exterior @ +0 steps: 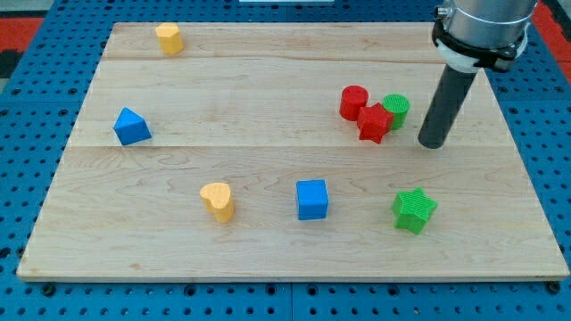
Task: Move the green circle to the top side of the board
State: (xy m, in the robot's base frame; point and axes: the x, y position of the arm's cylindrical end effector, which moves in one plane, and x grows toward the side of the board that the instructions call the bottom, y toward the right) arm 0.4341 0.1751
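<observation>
The green circle (397, 111) is a small green cylinder at the view's right of centre, touching a red star-like block (374, 123) on its left. A red cylinder (353, 102) sits just left of those two. My tip (432, 143) is on the board a short way to the right of and slightly below the green circle, not touching it. The dark rod rises from it to the arm at the view's top right.
A green star (414, 210) lies at the lower right. A blue cube (312, 199) and a yellow heart (217, 201) lie at the lower middle. A blue triangle (131, 127) is at the left, a yellow block (169, 38) at the top left. The wooden board (268, 89) lies on a blue perforated table.
</observation>
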